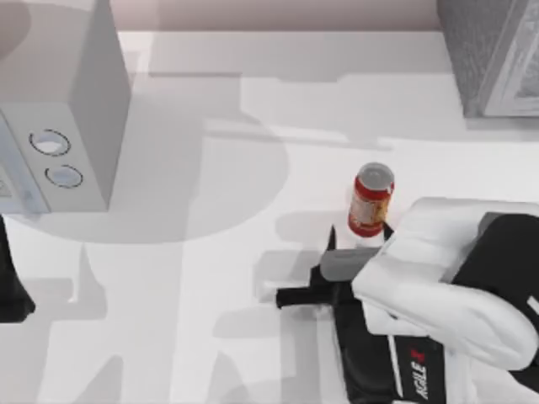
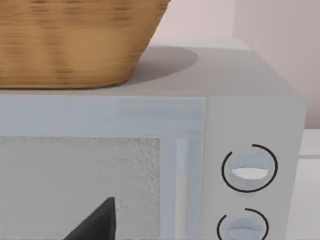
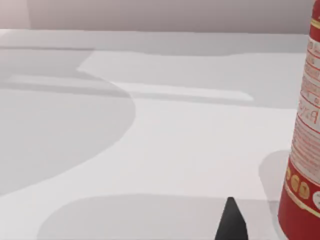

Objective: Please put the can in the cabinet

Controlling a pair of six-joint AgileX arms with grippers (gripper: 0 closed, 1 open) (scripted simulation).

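The can point(image 1: 371, 200) is a small red cylinder with a silver top, standing upright on the white table right of centre. In the right wrist view the can point(image 3: 302, 150) rises close by at the picture's edge. My right gripper point(image 1: 360, 237) is open just in front of the can's base, its two dark fingers spread to either side and not touching it. One dark fingertip point(image 3: 231, 222) shows beside the can. The cabinet point(image 1: 488, 50), dark grey and speckled with a paler front panel, stands at the table's far right corner. My left arm point(image 1: 10, 290) is parked at the left edge.
A pale grey box with two round dials point(image 1: 72, 109) fills the far left of the table. In the left wrist view a woven basket point(image 2: 70, 40) sits on top of that box point(image 2: 250, 100). Open white tabletop point(image 1: 219, 252) lies between the box and the can.
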